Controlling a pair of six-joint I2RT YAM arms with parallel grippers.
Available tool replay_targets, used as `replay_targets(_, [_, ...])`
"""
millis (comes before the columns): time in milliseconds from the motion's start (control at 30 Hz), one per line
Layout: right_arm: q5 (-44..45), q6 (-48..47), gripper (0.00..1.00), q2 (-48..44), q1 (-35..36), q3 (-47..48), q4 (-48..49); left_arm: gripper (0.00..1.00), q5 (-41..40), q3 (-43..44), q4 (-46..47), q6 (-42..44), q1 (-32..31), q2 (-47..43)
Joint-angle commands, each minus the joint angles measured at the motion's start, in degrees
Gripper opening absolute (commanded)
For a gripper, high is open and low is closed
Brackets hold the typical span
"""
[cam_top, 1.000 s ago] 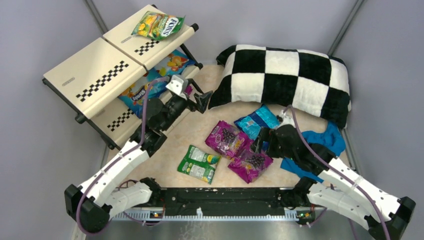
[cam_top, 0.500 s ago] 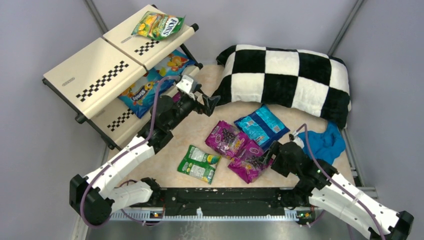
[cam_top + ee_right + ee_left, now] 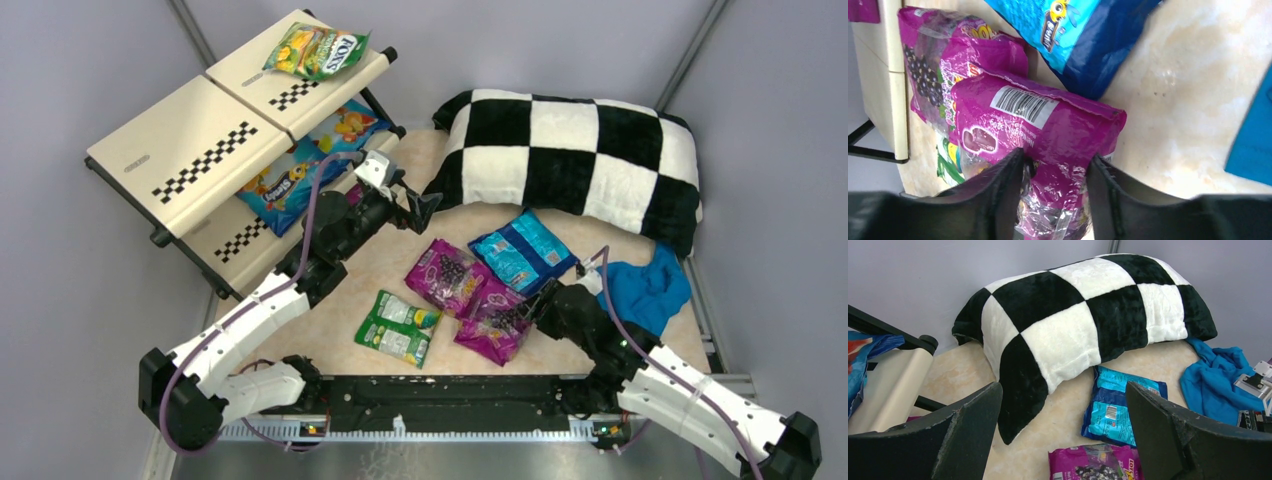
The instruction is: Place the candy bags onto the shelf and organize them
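Observation:
The cream shelf (image 3: pixel 200 150) stands at the back left. The FOX'S bag (image 3: pixel 318 50) lies on its top tier and blue bags (image 3: pixel 300 170) on the middle tier. On the table lie a green-white bag (image 3: pixel 398 328), two magenta bags (image 3: pixel 445 275) and a blue bag (image 3: pixel 522 252). My right gripper (image 3: pixel 1055 172) is closing on the nearer magenta bag (image 3: pixel 1048 120), which crumples between its fingers; the bag also shows in the top view (image 3: pixel 490 325). My left gripper (image 3: pixel 1063 430) is open and empty, hovering between the shelf and the pillow corner.
A checkered pillow (image 3: pixel 570 160) lies along the back right, next to the blue bag. A blue cloth (image 3: pixel 645 290) lies at the right beside my right arm. The shelf's lower tier end (image 3: pixel 893 385) is just left of my left gripper.
My right gripper has moved from beside the blue bag down onto the nearer magenta bag and is closing on it. My left gripper has moved a little right, away from the shelf.

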Motion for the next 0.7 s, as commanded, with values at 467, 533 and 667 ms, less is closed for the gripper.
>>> replay_targets(467, [5.71, -28.88, 0.00, 5.55, -1.34, 9.63, 16.13, 0.99, -0.27, 2.44, 1.59, 0.26, -0.41, 0.14])
replay_targets(533, [4.83, -30.69, 0.00, 6.74, -2.39, 11.18, 16.17, 0.99, -0.32, 2.48, 1.46, 0.14, -0.54, 0.26])
replay_targets(667, [0.09, -34.83, 0.00, 9.64, -5.00, 13.16, 19.21, 0.99, -0.42, 2.57, 1.42, 0.11, -0.73, 0.14])
